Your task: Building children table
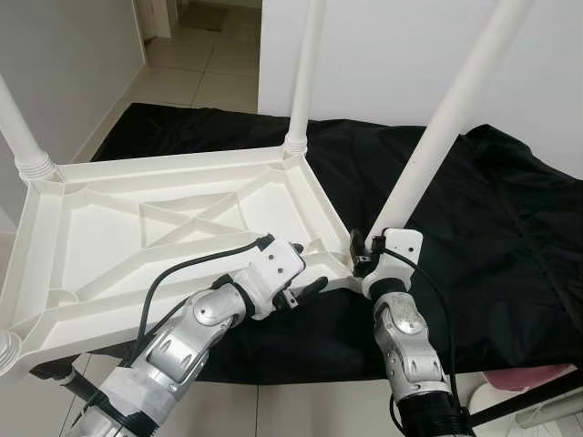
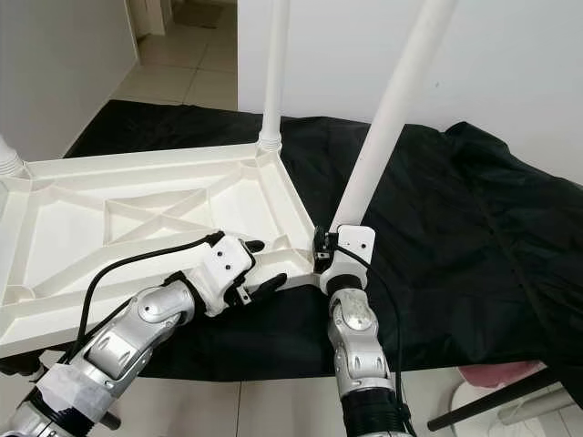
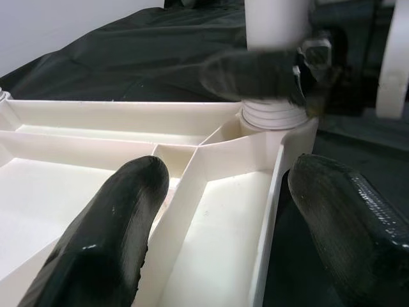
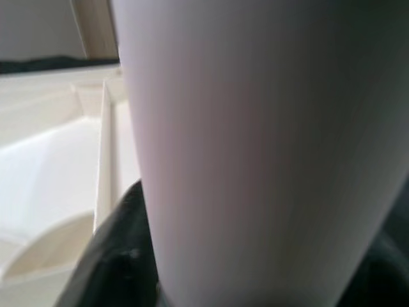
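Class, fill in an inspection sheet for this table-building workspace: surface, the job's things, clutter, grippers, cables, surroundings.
Surface: black cloth over a table on tiled floor.
Job's things: white table top upside down; table legs upright at its corners; near-right leg leaning.
Clutter: pink object at the lower right, unclear.
Grippers: left gripper open, straddling the table top's edge rim; right gripper shut on the near-right leg's base.
Cables: black cable along the left arm.
Surroundings: white walls, doorway beyond.

Bright, even indoor light is seen across both head views, which are rendered sharp. Soft shadows are cast inside the white tabletop (image 1: 164, 228). The right wrist view is blurred at close range.
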`<state>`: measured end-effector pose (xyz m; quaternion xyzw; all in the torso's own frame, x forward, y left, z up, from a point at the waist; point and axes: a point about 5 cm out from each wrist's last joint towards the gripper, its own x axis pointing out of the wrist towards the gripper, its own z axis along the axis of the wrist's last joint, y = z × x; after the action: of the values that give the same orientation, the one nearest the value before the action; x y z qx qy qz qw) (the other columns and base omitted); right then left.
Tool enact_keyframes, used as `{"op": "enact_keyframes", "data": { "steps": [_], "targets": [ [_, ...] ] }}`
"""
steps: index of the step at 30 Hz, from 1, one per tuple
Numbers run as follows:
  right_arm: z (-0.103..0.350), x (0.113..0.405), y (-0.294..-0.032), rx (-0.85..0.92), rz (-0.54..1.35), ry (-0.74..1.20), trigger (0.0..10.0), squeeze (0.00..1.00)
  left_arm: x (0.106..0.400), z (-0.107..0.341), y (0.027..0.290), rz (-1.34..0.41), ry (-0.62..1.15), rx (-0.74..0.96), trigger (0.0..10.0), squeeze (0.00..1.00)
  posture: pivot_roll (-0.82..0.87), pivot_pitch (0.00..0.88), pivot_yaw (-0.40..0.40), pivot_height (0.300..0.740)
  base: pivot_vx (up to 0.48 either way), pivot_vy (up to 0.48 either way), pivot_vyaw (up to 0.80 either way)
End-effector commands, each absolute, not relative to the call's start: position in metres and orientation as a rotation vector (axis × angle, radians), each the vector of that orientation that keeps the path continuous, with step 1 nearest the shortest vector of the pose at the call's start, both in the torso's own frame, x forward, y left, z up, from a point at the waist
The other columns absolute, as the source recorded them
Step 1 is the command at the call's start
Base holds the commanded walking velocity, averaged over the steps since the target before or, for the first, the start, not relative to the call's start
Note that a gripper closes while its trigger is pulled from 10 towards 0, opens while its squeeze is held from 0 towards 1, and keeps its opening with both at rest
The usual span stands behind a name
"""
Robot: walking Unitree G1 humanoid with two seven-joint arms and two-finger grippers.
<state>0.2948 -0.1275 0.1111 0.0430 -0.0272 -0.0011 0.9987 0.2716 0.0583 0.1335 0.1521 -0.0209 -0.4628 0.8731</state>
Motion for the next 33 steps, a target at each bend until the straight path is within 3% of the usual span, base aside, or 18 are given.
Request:
{"op": "enact_keyframes", "data": {
  "steps": [1, 11, 12, 33],
  "targets": [
    [0.110, 0.292, -0.127, 0.099, -0.006, -0.043, 10.0, 1.00, 0.266, 0.133, 0.057, -1.064, -0.032, 0.316, 10.0, 0.00, 0.03, 0.000, -0.091, 0.740, 0.000, 0.000, 0.00],
    [0.112, 0.290, -0.136, 0.078, 0.022, -0.066, 10.0, 1.00, 0.265, 0.133, 0.058, -1.064, -0.030, 0.312, 10.0, 0.00, 0.03, 0.000, -0.089, 0.740, 0.000, 0.000, 0.00],
    [0.111, 0.289, -0.138, 0.072, 0.030, -0.067, 10.0, 0.00, 0.264, 0.133, 0.058, -1.063, -0.028, 0.309, 10.0, 0.00, 0.03, 0.000, -0.089, 0.740, 0.000, 0.000, 0.00],
    [0.113, 0.288, -0.164, 0.014, 0.282, -0.111, 10.0, 0.00, 0.260, 0.132, 0.062, -1.066, -0.016, 0.306, 10.0, 0.00, 0.03, 0.000, -0.076, 0.740, 0.000, 0.000, 0.00]
  ]
}}
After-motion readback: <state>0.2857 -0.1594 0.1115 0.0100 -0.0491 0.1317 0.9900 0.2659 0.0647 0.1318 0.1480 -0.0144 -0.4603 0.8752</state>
